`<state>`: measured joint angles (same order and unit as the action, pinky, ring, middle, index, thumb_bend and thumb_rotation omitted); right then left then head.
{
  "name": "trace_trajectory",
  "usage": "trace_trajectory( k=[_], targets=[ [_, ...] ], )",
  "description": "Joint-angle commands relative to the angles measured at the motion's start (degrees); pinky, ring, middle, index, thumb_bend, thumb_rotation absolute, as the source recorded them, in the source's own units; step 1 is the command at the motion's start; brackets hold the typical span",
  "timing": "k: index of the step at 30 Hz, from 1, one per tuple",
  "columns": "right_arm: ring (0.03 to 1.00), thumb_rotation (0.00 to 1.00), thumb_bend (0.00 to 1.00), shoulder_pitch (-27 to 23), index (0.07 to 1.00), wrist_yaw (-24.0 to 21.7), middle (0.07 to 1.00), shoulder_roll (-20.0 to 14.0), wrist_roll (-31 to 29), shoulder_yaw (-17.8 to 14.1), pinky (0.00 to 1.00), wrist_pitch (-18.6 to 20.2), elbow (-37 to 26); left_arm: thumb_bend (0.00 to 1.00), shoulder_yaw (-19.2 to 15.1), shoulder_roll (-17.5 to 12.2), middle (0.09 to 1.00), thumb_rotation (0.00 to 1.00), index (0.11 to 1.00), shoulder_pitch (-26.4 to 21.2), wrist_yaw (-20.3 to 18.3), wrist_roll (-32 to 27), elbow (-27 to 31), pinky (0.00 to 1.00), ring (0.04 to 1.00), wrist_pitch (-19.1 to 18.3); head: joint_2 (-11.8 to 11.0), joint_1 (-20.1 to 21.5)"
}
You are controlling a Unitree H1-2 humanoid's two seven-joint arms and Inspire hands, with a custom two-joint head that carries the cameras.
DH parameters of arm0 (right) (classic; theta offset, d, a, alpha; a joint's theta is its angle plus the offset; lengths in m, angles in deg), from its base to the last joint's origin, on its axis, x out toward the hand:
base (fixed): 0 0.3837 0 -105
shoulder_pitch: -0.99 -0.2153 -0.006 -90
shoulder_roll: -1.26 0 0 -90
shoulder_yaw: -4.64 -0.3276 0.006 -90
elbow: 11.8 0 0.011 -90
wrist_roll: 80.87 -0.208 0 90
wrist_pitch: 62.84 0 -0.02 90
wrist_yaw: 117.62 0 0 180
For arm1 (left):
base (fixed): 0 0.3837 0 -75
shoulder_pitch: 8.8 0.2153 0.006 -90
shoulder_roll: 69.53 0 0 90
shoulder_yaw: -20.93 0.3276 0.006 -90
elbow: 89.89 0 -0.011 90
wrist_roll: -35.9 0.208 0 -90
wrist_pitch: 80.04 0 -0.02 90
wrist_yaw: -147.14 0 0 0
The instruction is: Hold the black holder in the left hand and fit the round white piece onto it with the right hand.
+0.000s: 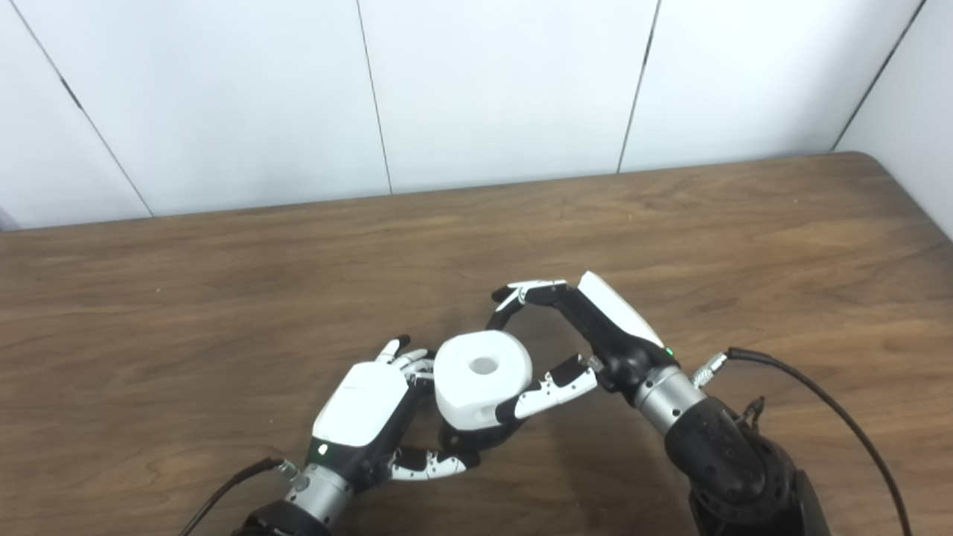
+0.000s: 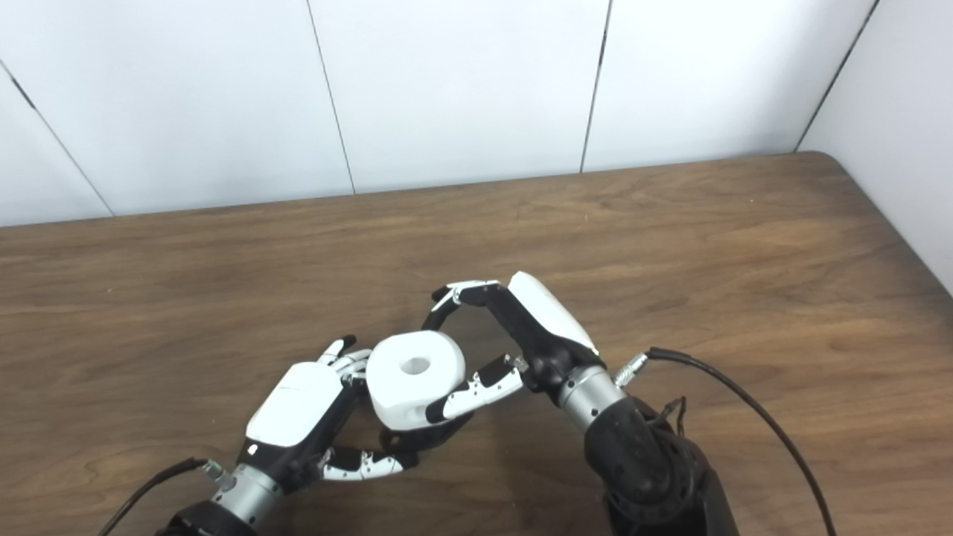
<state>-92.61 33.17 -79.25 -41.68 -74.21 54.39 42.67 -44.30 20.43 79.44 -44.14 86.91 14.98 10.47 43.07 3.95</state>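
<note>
Left hand [image 1: 370,406] clasping black holder [image 1: 476,438], largely hidden beneath. Round white piece [image 1: 482,378] pinched by right hand [image 1: 588,331], hole upward, directly above holder.

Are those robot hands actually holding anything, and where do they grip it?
The right hand pinches the white piece by its sides. The left hand grips the black holder beneath it; the holder is mostly hidden.

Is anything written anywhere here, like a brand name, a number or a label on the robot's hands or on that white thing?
No readable text anywhere.
Left hand: plain white shell, one small green light, no lettering.
Right hand: the same.
Round white piece: blank, only a hole on top.
Black holder: mostly hidden, no markings visible.
</note>
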Motion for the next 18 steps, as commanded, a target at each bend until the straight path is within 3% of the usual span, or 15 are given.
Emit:
trace_trajectory(
  k=[1, 18],
  targets=[
    [0.871, 0.14, 0.52, -1.1, 0.482, 0.8, 0.795, -0.6, -0.1, 0.2, 0.86, -0.6, -0.2, 0.52, 0.3, -0.6, 0.773, 0.05, 0.485, 0.4, -1.7, 0.3, 0.5, 1.00, 0.871, 0.0, 0.1, 0.1],
    [0.876, 0.14, 0.52, -1.5, 0.482, 1.0, 0.782, -1.2, 0.3, 0.1, 0.86, -0.5, -0.6, 0.52, -0.1, -1.0, 0.775, 0.05, 0.485, 0.3, -1.7, 0.4, 0.2, 0.99, 0.870, 0.6, 0.3, 0.8]
  ],
)
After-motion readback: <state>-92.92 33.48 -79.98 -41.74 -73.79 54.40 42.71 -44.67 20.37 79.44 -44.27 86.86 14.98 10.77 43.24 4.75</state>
